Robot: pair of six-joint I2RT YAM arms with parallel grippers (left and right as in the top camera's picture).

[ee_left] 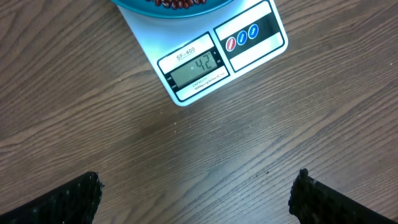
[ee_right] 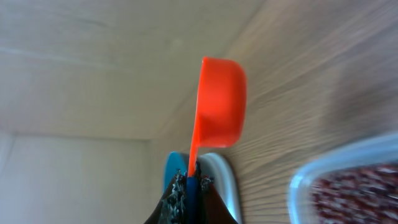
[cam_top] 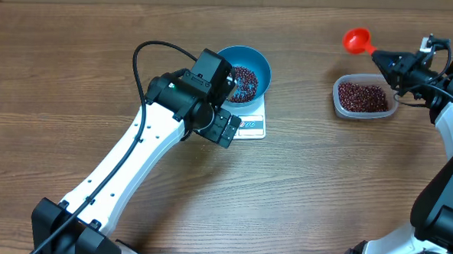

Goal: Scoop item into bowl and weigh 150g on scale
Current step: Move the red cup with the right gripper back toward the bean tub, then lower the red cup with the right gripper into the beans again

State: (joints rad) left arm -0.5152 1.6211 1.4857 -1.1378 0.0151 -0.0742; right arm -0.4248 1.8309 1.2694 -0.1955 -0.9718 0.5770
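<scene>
Beside the tub [cam_top: 336, 97], the right gripper [cam_top: 381, 57] pinches the scoop [cam_top: 357, 41]: dip deep into the beans [cam_top: 362, 96], carry level; the left gripper [ee_left: 196, 196] gapes wide.

We see a wooden table [cam_top: 75, 74] (grain running left to right) bearing 2 things: the white scale [cam_top: 253, 128] mid-frame, a clear tub [cam_top: 365, 115] at upper right.

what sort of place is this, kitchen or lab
Probably a robot test bench, not a kitchen: a wood-grain table, a white robot arm reaching over it, and a scale, blue bowl of beans and red scoop.
</scene>
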